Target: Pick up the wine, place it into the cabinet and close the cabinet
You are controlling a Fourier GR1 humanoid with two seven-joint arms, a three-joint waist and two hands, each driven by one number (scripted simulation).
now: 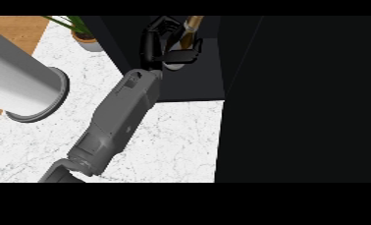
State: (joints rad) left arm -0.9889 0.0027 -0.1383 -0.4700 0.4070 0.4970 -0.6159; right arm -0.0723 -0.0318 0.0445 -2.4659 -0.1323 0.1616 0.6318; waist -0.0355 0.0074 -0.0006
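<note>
The wine bottle stands inside the open dark cabinet at the top middle of the head view, its brownish neck pointing up and away. My left hand reaches into the cabinet, and its fingers and thumb are curled round the bottle's body, hiding most of it. The grey forearm runs in from the lower left. I cannot tell whether the bottle rests on the cabinet's floor. The right hand does not show.
A wide black panel, likely the open cabinet door, fills the right side. A large grey cylinder stands at the left on the white marble counter. A potted plant sits at the back left.
</note>
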